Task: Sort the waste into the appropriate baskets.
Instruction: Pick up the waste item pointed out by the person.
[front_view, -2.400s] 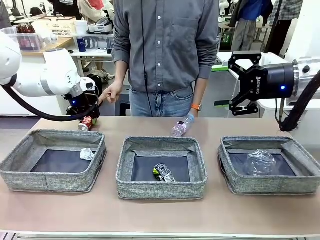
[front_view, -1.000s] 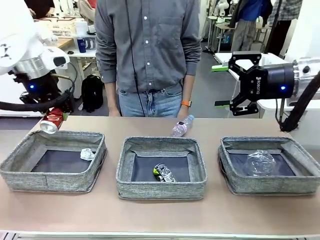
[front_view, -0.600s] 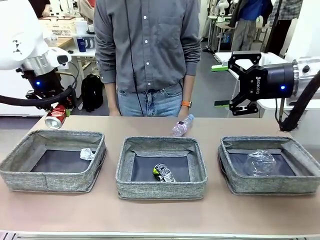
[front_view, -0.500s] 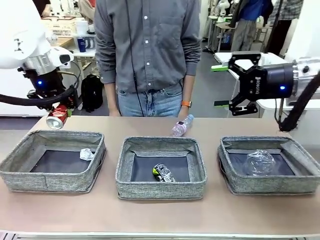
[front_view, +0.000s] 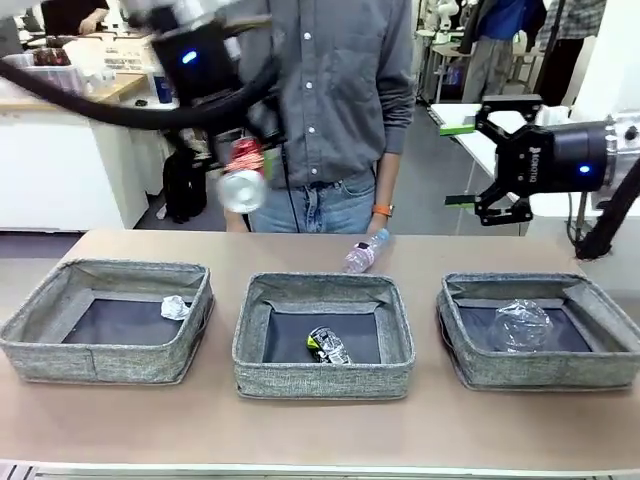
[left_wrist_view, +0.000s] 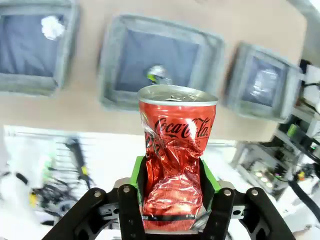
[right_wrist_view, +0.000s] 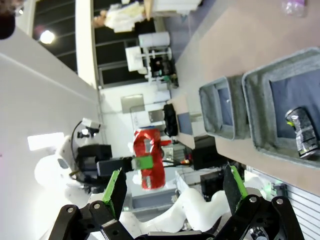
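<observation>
Left wrist view: left gripper (left_wrist_view: 173, 176) clamps the crushed red can (left_wrist_view: 176, 131); right wrist view: right gripper (right_wrist_view: 175, 185) gapes wide, empty.

The right gripper (right_wrist_view: 175, 187) has its green-padded fingers spread wide, with nothing between them. Farther off, the left gripper (right_wrist_view: 142, 162) clamps the crushed red can (right_wrist_view: 152, 175) in mid-air. One grey basket (right_wrist_view: 253, 117) holds the crushed dark multicoloured can (right_wrist_view: 302, 132) on its dark base. A second basket (right_wrist_view: 206, 112) sits just beside it on the table (right_wrist_view: 235, 45).
</observation>
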